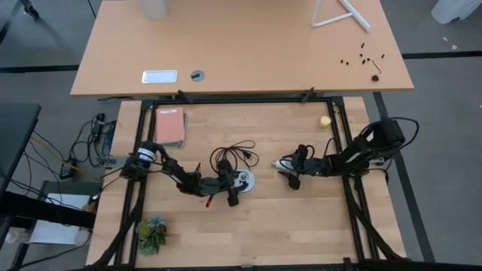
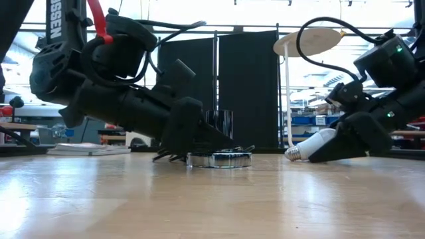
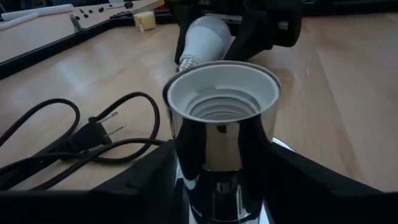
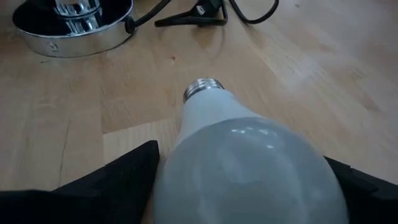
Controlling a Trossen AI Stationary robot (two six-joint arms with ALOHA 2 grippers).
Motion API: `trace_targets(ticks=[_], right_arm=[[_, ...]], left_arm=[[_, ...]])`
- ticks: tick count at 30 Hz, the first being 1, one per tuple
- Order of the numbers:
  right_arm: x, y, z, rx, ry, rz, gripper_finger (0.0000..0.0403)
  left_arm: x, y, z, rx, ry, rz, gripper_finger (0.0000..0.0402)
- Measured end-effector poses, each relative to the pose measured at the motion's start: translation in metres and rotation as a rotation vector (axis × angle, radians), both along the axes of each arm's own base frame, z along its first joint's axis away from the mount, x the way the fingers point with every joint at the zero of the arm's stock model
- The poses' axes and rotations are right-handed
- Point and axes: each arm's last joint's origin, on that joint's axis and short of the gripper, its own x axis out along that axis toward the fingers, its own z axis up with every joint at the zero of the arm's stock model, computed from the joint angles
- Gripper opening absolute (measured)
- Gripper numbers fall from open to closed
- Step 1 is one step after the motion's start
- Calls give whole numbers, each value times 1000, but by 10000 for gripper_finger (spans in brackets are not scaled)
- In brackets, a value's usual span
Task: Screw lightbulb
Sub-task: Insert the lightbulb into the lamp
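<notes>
The white lightbulb (image 4: 249, 168) is in my right gripper (image 1: 292, 168), right of the table's middle. Its greyish screw base (image 4: 202, 90) points toward the table's left, at the socket. The shiny silver socket (image 3: 221, 118) stands upright on its round disc (image 1: 245, 179) near the table's middle, its threaded opening facing up. My left gripper (image 1: 233, 185) is shut on the socket, one finger on each side. Socket and bulb are about a hand's width apart. In the low view the bulb (image 2: 312, 146) lies low over the table. My left gripper holds the socket's chrome cup (image 3: 217, 155) between its two fingers (image 3: 146, 177), coming low and slanting from the table's left. The socket stands upright with its disc (image 2: 219, 159) on the table. My right gripper pinches the bulb's frosted globe (image 4: 205, 149) between its two fingers (image 4: 118, 180), coming nearly level from the table's right, the fingers lying along the bulb. The bulb tilts a little, screw base (image 2: 292, 154) lowest and close to the table; whether the base touches the wood, I cannot tell.
The socket's black cord and plug (image 1: 237, 154) lie just beyond the disc. A small yellow tub (image 1: 324, 120) sits at the far right, a reddish book (image 1: 169, 126) at the far left, a small plant (image 1: 153, 233) at the near left. Black frame rails (image 1: 346, 135) border the table.
</notes>
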Motion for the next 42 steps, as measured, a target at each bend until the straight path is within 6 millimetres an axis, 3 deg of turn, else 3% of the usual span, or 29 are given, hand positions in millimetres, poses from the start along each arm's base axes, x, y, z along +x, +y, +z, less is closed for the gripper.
trace_targets(ticks=[6,11,21,28,36,42], right_arm=[[0,0,0,-17,0,11,297],[0,0,0,-37,7,23,254],[1,1,0,0,0,44,277],[8,5,4,53,-19,120,254],[32,10,24,44,-1,172,277],[60,18,72,6,130,237,262]], left_arm=[[0,0,0,20,5,-7,192],[0,0,0,21,6,-7,190],[0,0,0,0,4,-2,194],[0,-2,0,-24,4,-71,195],[2,-1,1,-29,1,-185,195],[3,3,2,-30,-4,-147,195]])
